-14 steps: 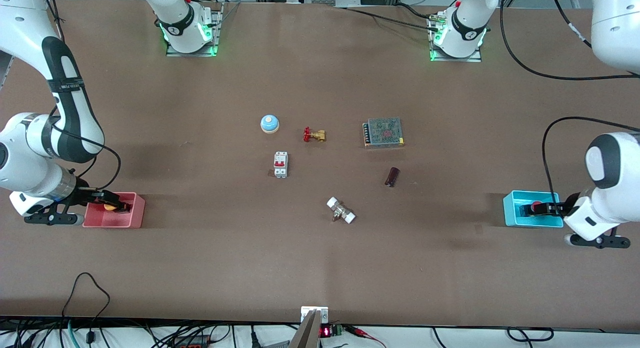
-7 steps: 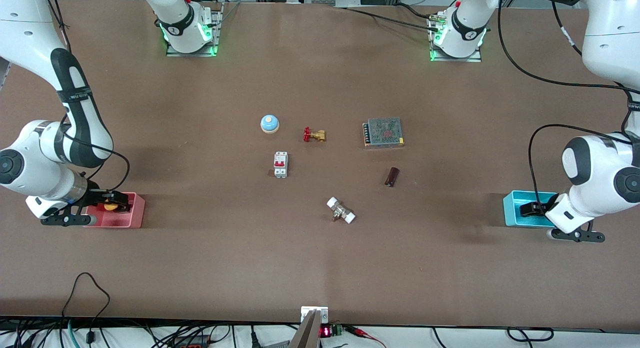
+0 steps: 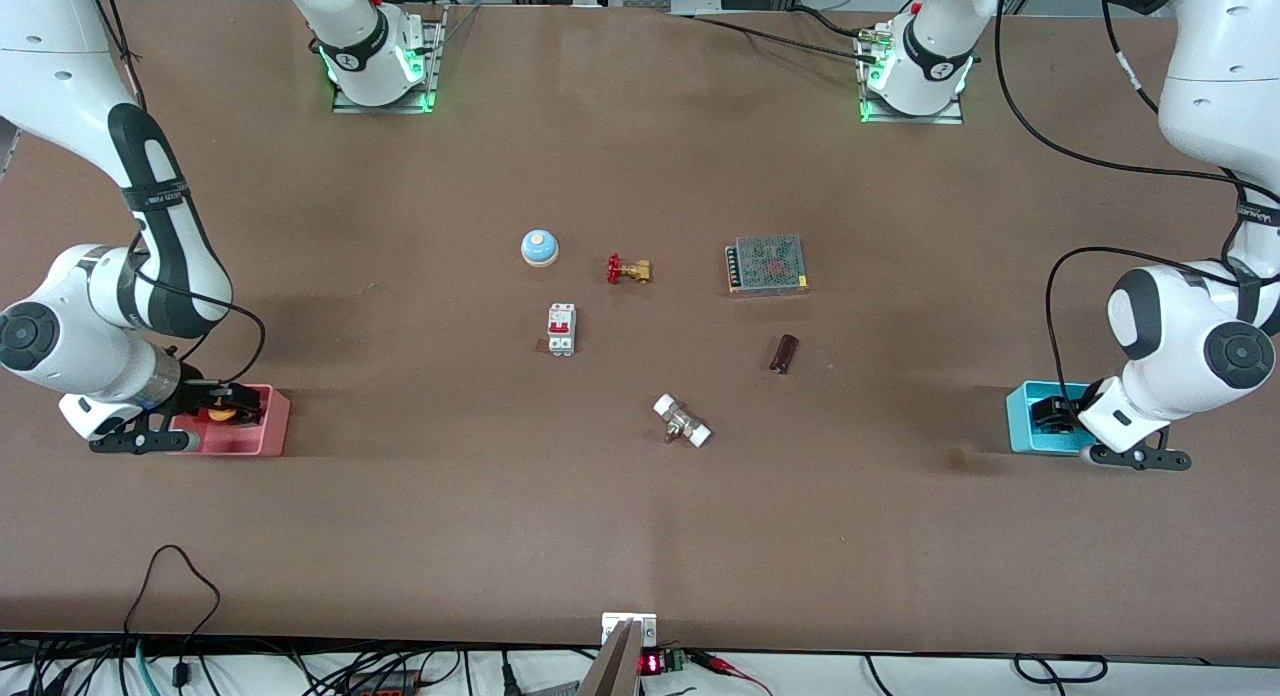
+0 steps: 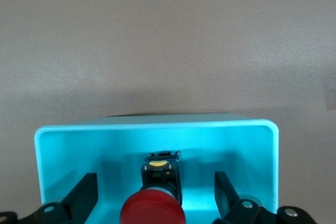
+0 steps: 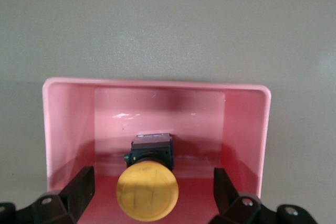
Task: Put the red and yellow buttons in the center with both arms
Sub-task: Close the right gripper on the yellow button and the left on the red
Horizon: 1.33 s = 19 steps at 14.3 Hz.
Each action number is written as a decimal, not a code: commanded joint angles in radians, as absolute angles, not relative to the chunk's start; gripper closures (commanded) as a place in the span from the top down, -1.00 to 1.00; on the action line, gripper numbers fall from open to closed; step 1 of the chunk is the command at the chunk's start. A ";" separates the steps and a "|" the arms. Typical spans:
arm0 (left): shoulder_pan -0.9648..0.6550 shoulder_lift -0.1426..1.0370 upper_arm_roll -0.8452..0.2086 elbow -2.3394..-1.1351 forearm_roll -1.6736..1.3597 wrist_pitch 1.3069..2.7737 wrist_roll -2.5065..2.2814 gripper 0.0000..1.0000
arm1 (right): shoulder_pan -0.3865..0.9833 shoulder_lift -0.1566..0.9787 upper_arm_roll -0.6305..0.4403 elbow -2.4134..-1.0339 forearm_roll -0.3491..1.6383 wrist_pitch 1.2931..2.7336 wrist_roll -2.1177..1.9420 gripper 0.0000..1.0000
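The red button [image 4: 153, 208] lies in the cyan bin [image 4: 50, 145] at the left arm's end of the table; the arm hides it in the front view. My left gripper [image 4: 156, 200] is open inside that bin [image 3: 1025, 416], one finger [image 4: 84, 198] on each side of the button, not touching. The yellow button [image 5: 147, 191] lies in the pink bin [image 5: 244, 124] at the right arm's end. My right gripper [image 5: 153, 192] is open in that bin [image 3: 270, 426] and straddles the button [image 3: 217, 412] without touching it.
In the table's middle lie a blue dome bell [image 3: 539, 246], a brass valve with a red handwheel [image 3: 629, 270], a white and red breaker [image 3: 561, 330], a metal mesh box [image 3: 767, 264], a dark cylinder [image 3: 784, 353] and a white-ended fitting [image 3: 682, 421].
Both grippers have moved deeper into their bins. The left wrist has swung over the cyan bin and now hides the red button in the front view. Both buttons stay put.
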State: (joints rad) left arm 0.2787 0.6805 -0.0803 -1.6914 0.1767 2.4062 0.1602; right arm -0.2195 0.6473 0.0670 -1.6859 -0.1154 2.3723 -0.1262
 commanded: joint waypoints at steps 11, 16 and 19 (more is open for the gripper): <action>0.293 0.686 -0.095 -1.694 0.121 2.422 0.173 0.61 | -0.239 0.673 0.080 -1.672 -0.127 2.391 -0.140 0.18; 0.295 0.695 -0.094 -1.692 0.120 2.424 0.175 0.57 | -0.239 0.673 0.080 -1.672 -0.126 2.390 -0.161 -0.18; 0.295 0.696 -0.094 -1.690 0.120 2.425 0.175 0.30 | -0.244 0.658 0.080 -1.672 -0.126 2.376 -0.184 -0.19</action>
State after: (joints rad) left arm 0.2843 0.6897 -0.0841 -1.7016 0.1365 2.4199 0.1597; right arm -0.2244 0.6625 0.0667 -1.6849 -0.1155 2.3860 -0.1470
